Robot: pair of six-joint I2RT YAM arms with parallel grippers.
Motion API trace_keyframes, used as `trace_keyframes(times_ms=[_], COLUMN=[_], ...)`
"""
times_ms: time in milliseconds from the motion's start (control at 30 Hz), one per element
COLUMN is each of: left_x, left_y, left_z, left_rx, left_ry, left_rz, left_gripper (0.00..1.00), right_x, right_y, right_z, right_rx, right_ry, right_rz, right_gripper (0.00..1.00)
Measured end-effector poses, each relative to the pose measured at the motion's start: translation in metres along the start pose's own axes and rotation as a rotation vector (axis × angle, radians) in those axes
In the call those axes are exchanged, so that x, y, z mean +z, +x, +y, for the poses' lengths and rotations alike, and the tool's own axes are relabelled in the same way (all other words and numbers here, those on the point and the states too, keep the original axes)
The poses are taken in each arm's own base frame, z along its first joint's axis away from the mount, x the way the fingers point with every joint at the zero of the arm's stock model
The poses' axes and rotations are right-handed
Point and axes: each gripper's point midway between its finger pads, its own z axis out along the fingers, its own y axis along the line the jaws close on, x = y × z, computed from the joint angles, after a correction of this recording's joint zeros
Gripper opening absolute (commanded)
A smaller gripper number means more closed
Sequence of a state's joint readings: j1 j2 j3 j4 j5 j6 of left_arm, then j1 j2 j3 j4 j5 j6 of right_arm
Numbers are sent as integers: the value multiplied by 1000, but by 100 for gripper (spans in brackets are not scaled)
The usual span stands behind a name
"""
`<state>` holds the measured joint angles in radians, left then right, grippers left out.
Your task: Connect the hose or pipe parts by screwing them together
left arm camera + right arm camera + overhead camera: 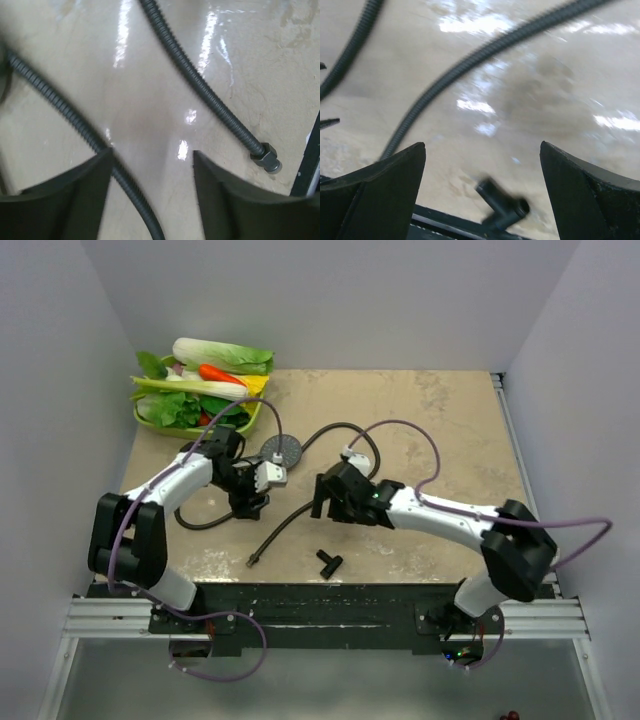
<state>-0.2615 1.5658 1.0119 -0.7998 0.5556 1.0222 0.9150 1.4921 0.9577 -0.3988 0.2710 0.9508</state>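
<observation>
While the left gripper (150,162) sits low over the surface (450,420), its jaws stand part-spread w/ nothing between them. One stretch of the corrugated hose (210,95) passes under one finger, not gripped. Right gripper (480,150) is spread wide & empty, hovering over another hose stretch, w/ a small black T-shaped fitting (502,206) lying by the surface's near edge.

Risks, as I judge them:
- If you shut the left gripper where it is, you pinch only air, not the end nut (266,157), which lies just outside the other finger. The nut then stays free & you can't line up the thread.
- Grab the ribbed hose too far from the nut & it'll prob. bend or twist instead of turning.
- Cross-threading is likely if nut & head inlet meet at an angle.
- Both arms crowd mid-surface, so watch for a clash.

Shower head (281,450) lies mid-surface, just beyond the left wrist, round face up. Handle direction: can't tell, the wrist hides it. The free hose end points near-left toward the arm bases. That stretch's long axis runs diagonal, near-left to far-right.
</observation>
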Motion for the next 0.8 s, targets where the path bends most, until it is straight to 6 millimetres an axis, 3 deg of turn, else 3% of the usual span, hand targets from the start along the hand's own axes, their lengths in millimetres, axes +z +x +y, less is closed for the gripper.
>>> trace_keyframes(times_ms=[100, 167, 233, 367, 400, 467, 567, 633, 667, 700, 733, 800], left_x=[-24, -41, -57, -79, -96, -101, -118, -132, -138, -141, -144, -148], left_y=[6, 9, 10, 20, 40, 46, 53, 58, 58, 57, 55, 48], left_z=[8, 12, 12, 2, -3, -3, -6, -5, -6, -8, -9, -15], left_rx=[-70, -108, -137, -230, -340, -359, -394, -401, -399, -391, -386, -387], left_ry=[-63, -110, -146, -156, -166, -174, -187, -213, -223, -229, -233, -231], left_rz=[-36, -65, -89, -145, -179, -185, -219, -234, -246, -256, -263, -284], left_gripper=[20, 20, 28, 21, 24, 27, 44, 60, 69, 93, 99, 99], right_x=[20, 25, 28, 39, 45, 47, 68, 84, 82, 81, 80, 85], right_y=[-8, -7, -3, -5, 21, 36, 52, 63, 60, 57, 56, 59], right_z=[29, 37, 46, 92, 121, 120, 135, 130, 132, 131, 127, 113], right_rx=[-48, -65, -80, -107, -142, -160, -192, -219, -228, -238, -252, -290], right_ry=[-49, -76, -90, -144, -196, -179, -160, -122, -126, -117, -100, -36], right_rz=[26, 46, 84, 122, 187, 234, 288, 314, 311, 305, 305, 318], right_gripper=[89, 86, 86, 83, 84, 83, 82, 76, 73, 66, 60, 37])
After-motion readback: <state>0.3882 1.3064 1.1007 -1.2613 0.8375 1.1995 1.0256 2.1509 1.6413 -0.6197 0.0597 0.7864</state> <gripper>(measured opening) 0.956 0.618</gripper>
